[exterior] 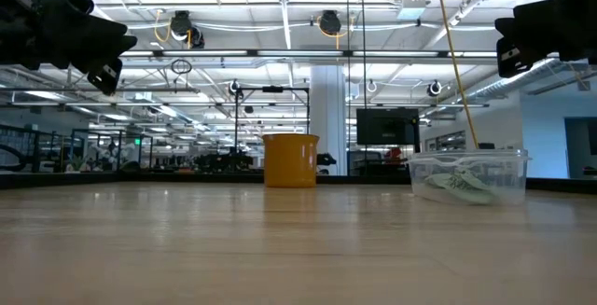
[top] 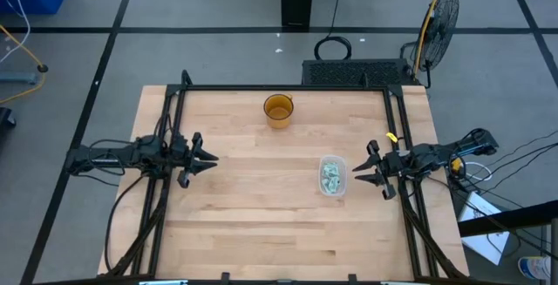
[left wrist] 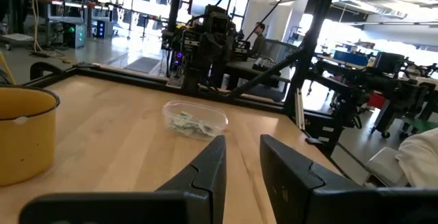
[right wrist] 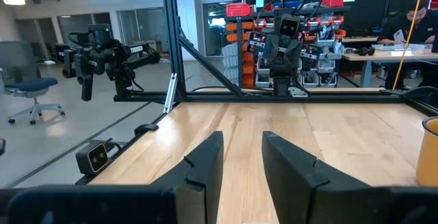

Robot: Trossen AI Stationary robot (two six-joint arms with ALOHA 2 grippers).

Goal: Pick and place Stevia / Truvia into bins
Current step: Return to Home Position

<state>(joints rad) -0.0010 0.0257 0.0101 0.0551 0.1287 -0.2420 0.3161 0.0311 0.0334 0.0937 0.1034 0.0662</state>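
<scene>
The green and white sachets (top: 330, 176) lie inside the clear plastic tub (top: 332, 161), which rests by its base on the table right of centre; the tub also shows in the low view (exterior: 469, 176) and the left wrist view (left wrist: 195, 120). My left gripper (top: 212, 159) is open and empty, raised above the table's left side. My right gripper (top: 356, 170) is open and empty, raised just right of the tub. No sachet lies loose on the table.
An amber cup (top: 279, 111) stands on the table near its far edge, at the middle. A black frame (top: 288, 87) runs around the table's far edge and sides. A fan (top: 438, 16) stands beyond the far right corner. A person (left wrist: 419, 162) shows beyond the table.
</scene>
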